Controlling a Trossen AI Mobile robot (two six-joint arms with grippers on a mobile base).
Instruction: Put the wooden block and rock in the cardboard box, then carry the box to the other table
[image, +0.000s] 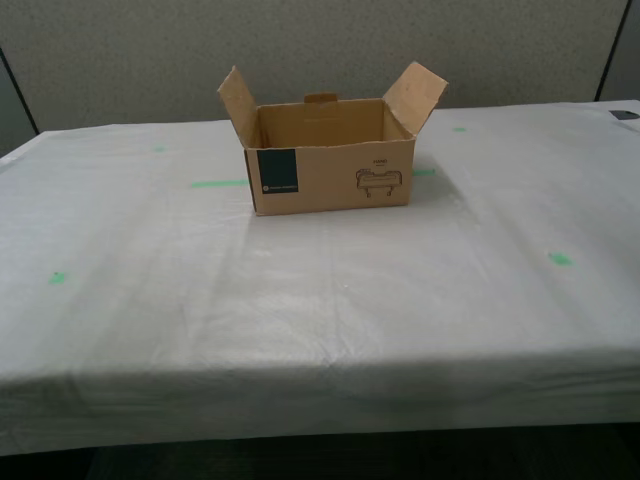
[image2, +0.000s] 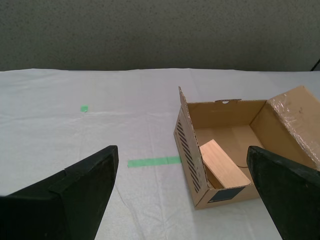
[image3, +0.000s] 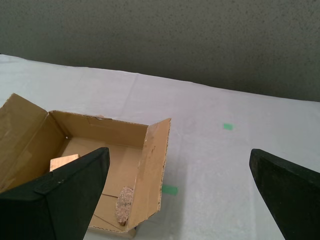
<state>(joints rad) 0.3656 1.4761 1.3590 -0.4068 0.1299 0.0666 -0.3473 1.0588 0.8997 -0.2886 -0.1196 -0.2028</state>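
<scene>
Cardboard box (image: 330, 165) on table (image: 300, 300) (flaps up)

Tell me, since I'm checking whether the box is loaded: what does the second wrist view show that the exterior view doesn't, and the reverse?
Only the second wrist view shows the wooden block lying inside the cardboard box, and my second gripper, open and empty. Only the exterior view shows the line drawing on the box's front; its interior floor is hidden there. Both show the box standing flaps-up on the other table, with green tape marks nearby.
</scene>
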